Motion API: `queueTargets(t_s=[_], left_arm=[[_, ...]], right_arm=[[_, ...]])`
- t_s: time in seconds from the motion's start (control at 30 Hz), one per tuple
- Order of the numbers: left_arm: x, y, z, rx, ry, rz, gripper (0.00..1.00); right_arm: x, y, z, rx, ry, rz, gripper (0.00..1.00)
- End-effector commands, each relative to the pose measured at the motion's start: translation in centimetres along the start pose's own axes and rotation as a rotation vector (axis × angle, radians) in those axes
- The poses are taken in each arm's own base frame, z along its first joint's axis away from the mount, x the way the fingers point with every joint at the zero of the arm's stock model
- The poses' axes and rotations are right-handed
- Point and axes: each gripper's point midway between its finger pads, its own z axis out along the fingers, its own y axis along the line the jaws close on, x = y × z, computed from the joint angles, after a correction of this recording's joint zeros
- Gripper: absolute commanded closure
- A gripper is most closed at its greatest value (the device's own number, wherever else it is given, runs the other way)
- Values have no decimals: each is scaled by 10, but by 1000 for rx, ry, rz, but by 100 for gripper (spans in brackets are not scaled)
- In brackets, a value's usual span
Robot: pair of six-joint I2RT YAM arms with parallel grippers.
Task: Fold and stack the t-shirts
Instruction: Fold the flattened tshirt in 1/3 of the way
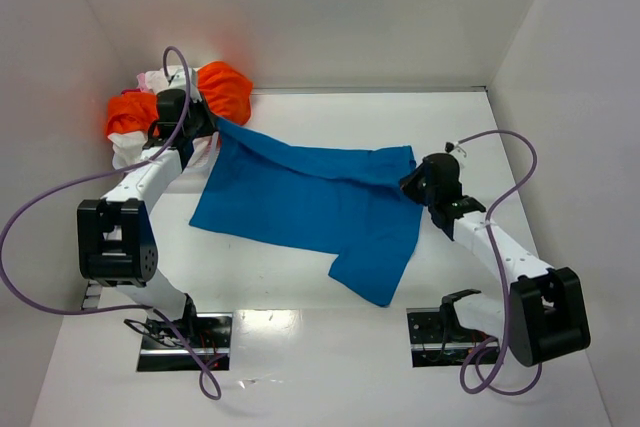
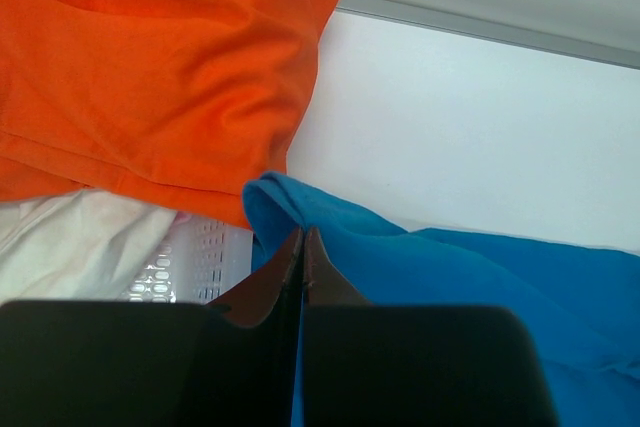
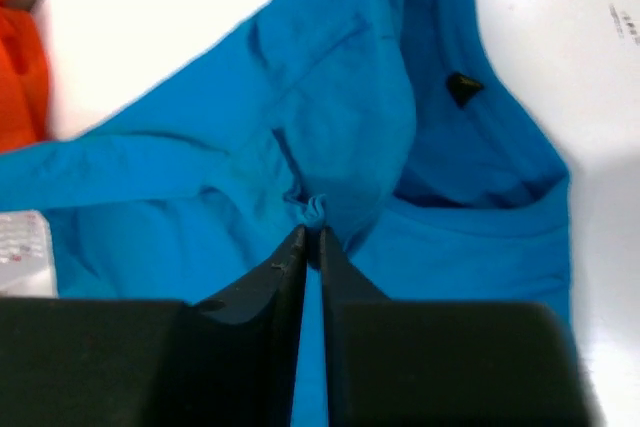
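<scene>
The blue t-shirt (image 1: 300,202) lies stretched but only partly folded on the tabletop (image 1: 500,147). The left gripper (image 2: 302,237) pinches its far corner, and the right gripper (image 3: 312,232) pinches cloth near its collar. The orange t-shirt (image 2: 150,67) and white t-shirts (image 2: 70,237) wait crumpled, and nothing is stacked yet.

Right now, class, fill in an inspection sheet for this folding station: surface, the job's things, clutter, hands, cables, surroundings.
Surface: glossy white tabletop.
Job's things: bright blue cloth t-shirt stretched across mid-table; bright orange cloth t-shirt heaped in the far-left corner with white cloth shirts.
Clutter: white perforated plastic piece, perhaps a basket, beside that heap.
Hands: left hand shut on the blue shirt's far-left corner; right hand shut on a pinch of its cloth near the collar.
Cables: purple cables looping from both arms.
Surroundings: plain white walls on three sides.
</scene>
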Motion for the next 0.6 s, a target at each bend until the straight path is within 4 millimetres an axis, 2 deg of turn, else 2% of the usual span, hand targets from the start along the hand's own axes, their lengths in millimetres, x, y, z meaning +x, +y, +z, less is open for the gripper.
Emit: queueTargets(t_s=[0.0,0.03,0.07,0.1,0.2,0.3,0.4,0.43,0.5,0.57], left_arm=[[-20,-7,3,27,-52,16,100],[-20,-7,3,27,-52,16,100],[-20,-7,3,27,-52,16,100],[-18,-7,3,24,-44,15,100],[-18,-7,3,24,-44,15,100],[-18,-8,3,33,-41,15,100],[-17,-10,3,44,-38,16,100],[-17,-10,3,44,-38,16,100],[-17,-10,3,44,-38,16,100],[-17,-10,3,44,-38,16,100]], right_arm=[[11,-12,0,40,33,3,83],[10,-13,0,47,26,2,71],[11,-17,0,65,28,0,50],[13,-24,-1,96,32,-4,24],[-8,-18,-5,105,-43,1,16],[-23,-5,-3,85,-80,-2,0],[-31,3,10,87,-91,-26,0],[-41,10,14,86,-108,-45,0],[-43,8,28,117,-109,-72,0],[-52,18,36,101,-125,-88,0]])
